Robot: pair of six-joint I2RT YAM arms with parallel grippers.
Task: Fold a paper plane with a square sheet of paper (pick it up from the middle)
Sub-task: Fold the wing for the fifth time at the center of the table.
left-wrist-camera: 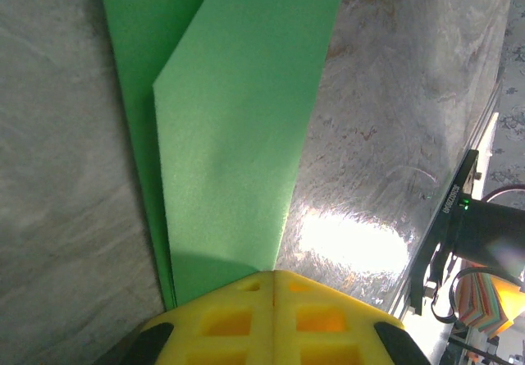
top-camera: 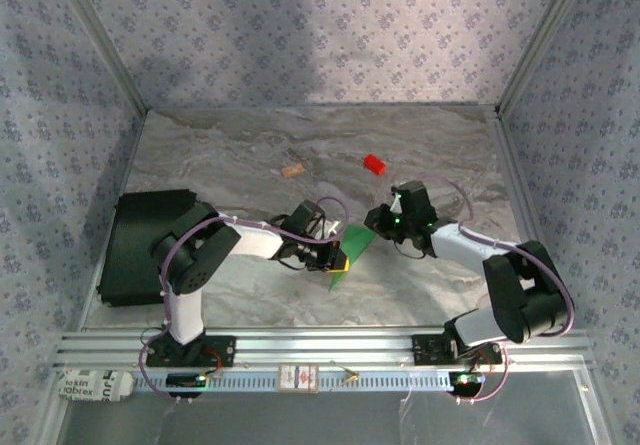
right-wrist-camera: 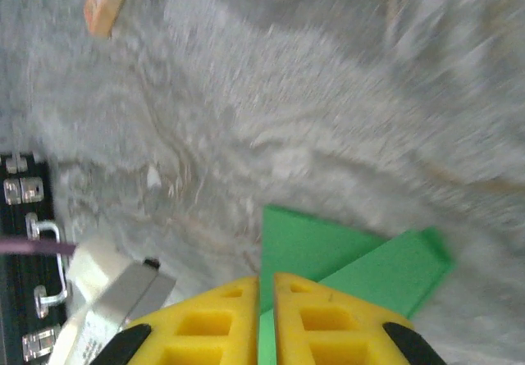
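The green paper [top-camera: 352, 246] sits near the middle of the marbled desk [top-camera: 250, 145], between the two arms and a little toward the near edge. It is partly folded: in the left wrist view [left-wrist-camera: 238, 135] one flap lies slanted over a narrower strip beneath it, and both taper toward the camera. In the right wrist view [right-wrist-camera: 328, 254] two green layers overlap, one ending in a blunt corner on the right.

The left fingers [left-wrist-camera: 254, 287] are yellow and pressed flat together with no gap. The narrow end of the paper runs right up under their tips, so they appear to be pinching it there. The right fingers [right-wrist-camera: 246, 299] are drawn in to a thin slit with green showing inside it, near the opposite end of the paper but not gripping it. Whether the paper rests on the desk or hangs just above it, I cannot tell.

Farther back on the desk, well apart from the paper, lie a small red block [top-camera: 374, 163] and a tan cork-like piece [top-camera: 292, 171]. A black case [top-camera: 140, 245] lies flat at the left edge, beside the left arm
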